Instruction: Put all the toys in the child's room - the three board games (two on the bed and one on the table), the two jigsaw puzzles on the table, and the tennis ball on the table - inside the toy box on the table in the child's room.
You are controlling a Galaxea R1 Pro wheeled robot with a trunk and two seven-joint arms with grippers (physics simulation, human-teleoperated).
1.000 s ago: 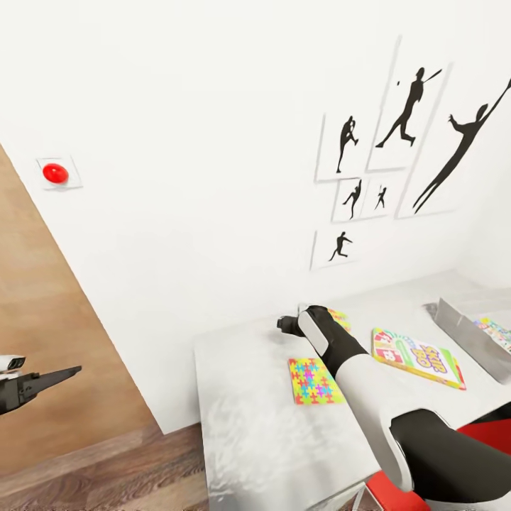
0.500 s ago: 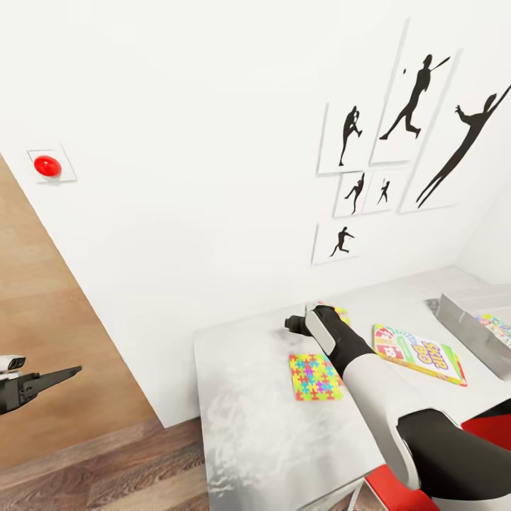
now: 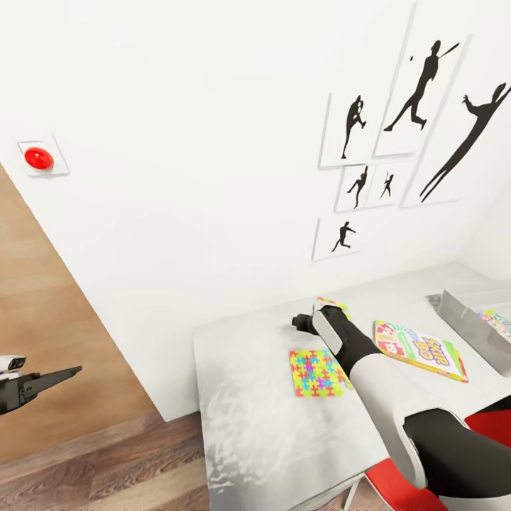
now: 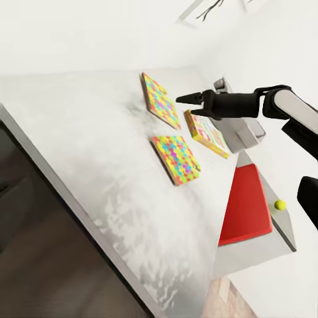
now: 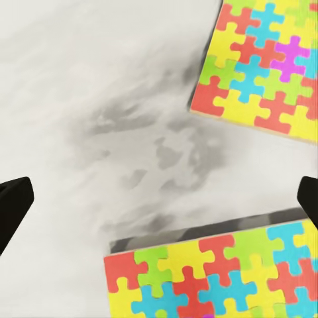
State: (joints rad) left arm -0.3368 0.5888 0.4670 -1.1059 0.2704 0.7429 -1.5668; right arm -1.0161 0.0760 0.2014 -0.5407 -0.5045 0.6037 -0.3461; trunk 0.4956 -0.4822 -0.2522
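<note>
Long white-topped table (image 3: 255,426) with a mottled grey sheen, set against a plain white wall hung with black sports-silhouette pictures (image 3: 426,113). On it lay two thin flat square jigsaw puzzles of small interlocking red, yellow, green, blue and pink pieces: the nearer jigsaw puzzle (image 3: 316,372) flat beside the right arm's white forearm, the farther jigsaw puzzle (image 3: 333,306) mostly hidden behind that arm's black wrist in the head view, both plain in the left wrist view — near each other, not touching. Just right of the arm lay a flat rectangular green-white "Skip-Bo" board game box (image 3: 420,350); beyond it, the light grey, low-walled toy box (image 3: 468,328), something colourful inside. The right gripper (image 4: 192,99) hovered above the two puzzles, its dark fingers spread wide, nothing between them. The left gripper (image 3: 64,372) hung off the table by the brown wooden panel (image 3: 42,355) — its opening could not be told. A small yellow-green tennis ball (image 4: 281,205) rested on the lower grey section, beside a red slab (image 4: 246,205).
</note>
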